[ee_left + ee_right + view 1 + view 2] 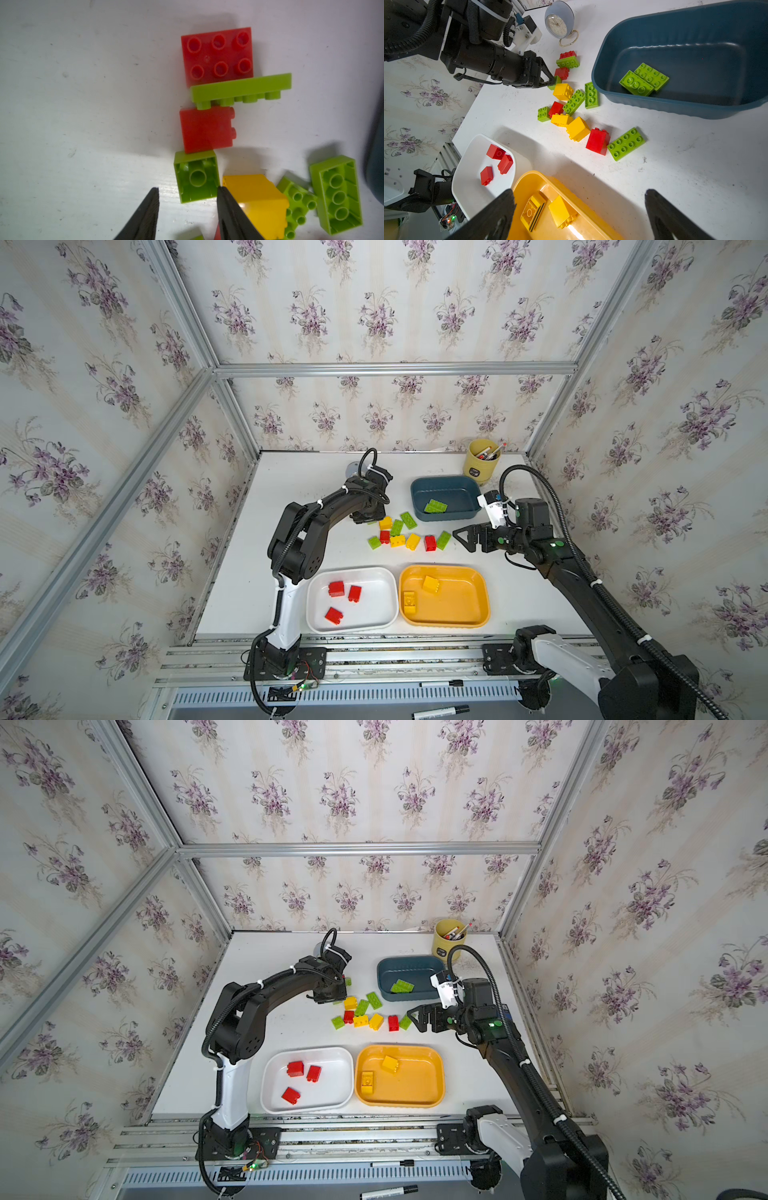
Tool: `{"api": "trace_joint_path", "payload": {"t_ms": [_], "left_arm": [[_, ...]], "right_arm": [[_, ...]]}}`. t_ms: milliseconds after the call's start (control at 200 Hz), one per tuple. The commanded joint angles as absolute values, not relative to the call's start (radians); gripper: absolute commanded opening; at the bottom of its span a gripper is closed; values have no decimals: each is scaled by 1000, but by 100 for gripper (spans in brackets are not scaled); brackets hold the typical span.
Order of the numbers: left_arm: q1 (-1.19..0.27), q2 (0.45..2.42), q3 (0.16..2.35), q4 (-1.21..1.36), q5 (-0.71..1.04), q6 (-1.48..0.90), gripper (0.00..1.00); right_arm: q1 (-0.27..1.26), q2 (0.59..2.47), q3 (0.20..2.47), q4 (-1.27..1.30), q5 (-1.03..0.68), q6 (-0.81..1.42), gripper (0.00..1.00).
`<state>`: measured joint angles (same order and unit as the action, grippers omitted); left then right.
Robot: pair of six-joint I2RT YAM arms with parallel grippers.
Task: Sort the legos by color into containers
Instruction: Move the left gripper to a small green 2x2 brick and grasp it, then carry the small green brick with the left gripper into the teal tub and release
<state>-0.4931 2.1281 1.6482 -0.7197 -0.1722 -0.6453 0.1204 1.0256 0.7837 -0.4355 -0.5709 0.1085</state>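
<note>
Loose red, yellow and lime green legos (399, 533) lie mid-table. My left gripper (187, 190) is low at the pile's far left end, jaws apart around a small upside-down green lego (196, 176); one finger touches it and the other stands clear. The right wrist view shows the same left gripper (551, 81) at that lego. My right gripper (459, 536) hovers wide open and empty just right of the pile. The white container (374, 605) holds three red legos, the orange-yellow container (457, 605) two yellow ones, and the teal container (453, 491) two green ones.
A yellow pen cup (481, 466) stands at the back right behind the teal container. A small clock (559, 22) sits at the back behind my left arm. Two markers (440, 684) lie on the front rail. Wallpapered walls close in three sides.
</note>
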Motion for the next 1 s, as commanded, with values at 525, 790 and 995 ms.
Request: {"api": "trace_joint_path", "payload": {"t_ms": [525,790,995], "left_arm": [[-491,2173,1663,-696,-128,-654,51],[-486,2169,1652,-698,-150,-629,36],[-479,2120,1641,-700,-142,-597,27]], "right_arm": [[120,1025,785,-421,-595,120,100],[120,1023,782,-422,-594,120,100],[120,1023,785,-421,-595,122,100]]}}
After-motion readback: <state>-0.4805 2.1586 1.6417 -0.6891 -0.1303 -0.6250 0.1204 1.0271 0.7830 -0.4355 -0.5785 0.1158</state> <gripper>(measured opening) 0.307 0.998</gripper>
